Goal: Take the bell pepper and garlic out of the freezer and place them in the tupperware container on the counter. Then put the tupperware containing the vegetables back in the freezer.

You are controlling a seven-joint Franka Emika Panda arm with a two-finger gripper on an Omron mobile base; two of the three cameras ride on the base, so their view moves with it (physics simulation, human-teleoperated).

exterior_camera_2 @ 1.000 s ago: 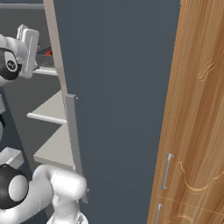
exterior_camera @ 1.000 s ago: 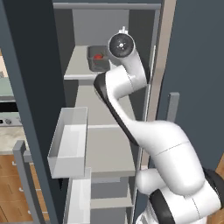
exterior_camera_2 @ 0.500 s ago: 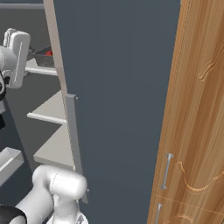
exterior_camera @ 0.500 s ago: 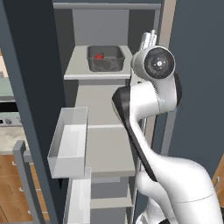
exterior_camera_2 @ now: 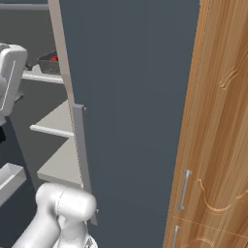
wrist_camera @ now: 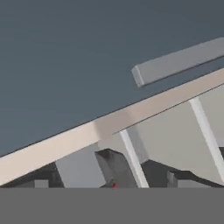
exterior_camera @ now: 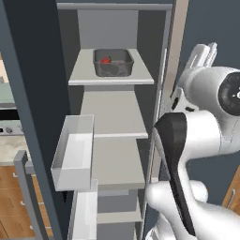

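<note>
One job looks done, judging by the layout: in the left base view the shallow dark grey semi-transparent tupperware container [exterior_camera: 113, 63] sits on the top light grey shelf [exterior_camera: 84, 75] of the tall slate-blue freezer [exterior_camera: 33, 93], w/ the small glossy red bell pepper [exterior_camera: 106, 60] inside it. Can't make out the garlic there, so you can't confirm both veg are in. The white arm's elbow bulks at right, near the freezer's edge, and the white translucent door bin [exterior_camera: 71, 154] juts out at lower left; a wide swing could clip either.

Right base view: the slate-blue freezer door [exterior_camera_2: 131, 97] w/ its long grey handle [exterior_camera_2: 82, 160] stands right beside the arm, wooden cabinet [exterior_camera_2: 218, 145] beyond. The tub shows as a dark sliver on its shelf. A turn toward the door risks knocking it.

Hand view: the gripper [wrist_camera: 142, 177] has its jaws spread wide, holding nothing, and faces the door's face, pale edge and handle at a steep tilt. Any push fwd hits the door, imo.
</note>
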